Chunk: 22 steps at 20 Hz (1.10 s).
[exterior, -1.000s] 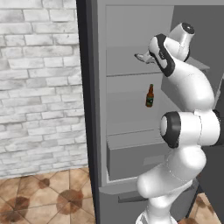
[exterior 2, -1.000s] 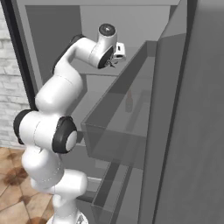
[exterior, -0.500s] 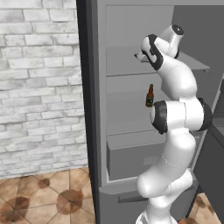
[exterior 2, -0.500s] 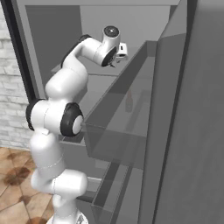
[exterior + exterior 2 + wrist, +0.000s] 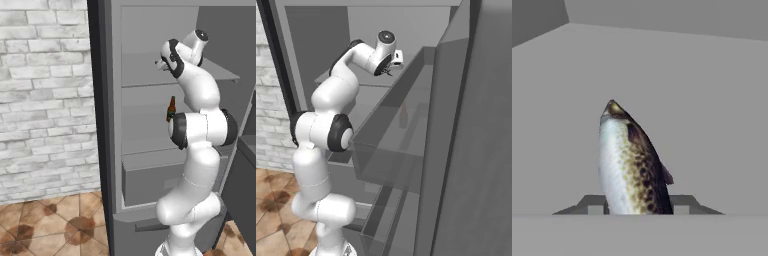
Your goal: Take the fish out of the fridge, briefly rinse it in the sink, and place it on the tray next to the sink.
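Jaws of the gripper (image 5: 638, 210) closed on the fish (image 5: 631, 162), its near end between the fingers, head pointing away over the fridge (image 5: 112, 150) upper shelf. Risk: an end-on hold may let it pivot or slip when lifted clear of the shelf.

White arm (image 5: 331, 135) inside open fridge (image 5: 381, 60)

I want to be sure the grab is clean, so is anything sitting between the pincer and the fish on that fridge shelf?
Nothing visible does. In the hand view the fish rises directly between the two finger tips, with only bare grey fridge wall and shelf around it. The small bottle stands on a lower shelf, away from the pincer.
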Tool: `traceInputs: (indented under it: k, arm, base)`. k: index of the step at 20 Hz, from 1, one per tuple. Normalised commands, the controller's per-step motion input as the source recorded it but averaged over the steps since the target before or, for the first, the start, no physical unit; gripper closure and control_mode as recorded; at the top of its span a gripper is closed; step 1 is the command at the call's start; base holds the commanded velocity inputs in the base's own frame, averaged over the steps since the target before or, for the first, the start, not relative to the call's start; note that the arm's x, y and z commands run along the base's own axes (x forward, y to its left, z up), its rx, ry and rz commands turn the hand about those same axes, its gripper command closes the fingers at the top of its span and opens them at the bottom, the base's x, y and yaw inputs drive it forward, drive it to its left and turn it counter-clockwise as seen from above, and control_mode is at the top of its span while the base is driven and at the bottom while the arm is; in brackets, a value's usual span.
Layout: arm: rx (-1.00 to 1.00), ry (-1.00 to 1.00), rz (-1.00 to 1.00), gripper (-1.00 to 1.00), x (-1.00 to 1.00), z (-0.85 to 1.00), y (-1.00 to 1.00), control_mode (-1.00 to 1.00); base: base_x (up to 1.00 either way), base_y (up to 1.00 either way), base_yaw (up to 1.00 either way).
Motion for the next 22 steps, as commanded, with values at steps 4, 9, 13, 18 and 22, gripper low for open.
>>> traceInputs:
  k: [4,9,13,18,22]
  arm:
    - [0.00,-0.07,0.00,1.00,-0.52,-0.03,0.01,-1.00]
    - [0.00,-0.12,0.00,1.00,-1.00,0.00,0.30,-1.00]
    - [0.00,-0.03,0.00,1.00,-1.00,0.01,0.67,-1.00]
    - [0.00,0.02,0.00,1.00,-1.00,0.12,0.78,-1.00]
    - [-0.05,0.08,0.00,1.00,-1.00,-0.03,0.87,-1.00]
  base:
    - [0.00,0.00,0.00]
    - [0.00,0.00,0.00]
    - [0.00,0.00,0.00]
    - [0.00,0.00,0.00]
    - [0.00,0.00,0.00]
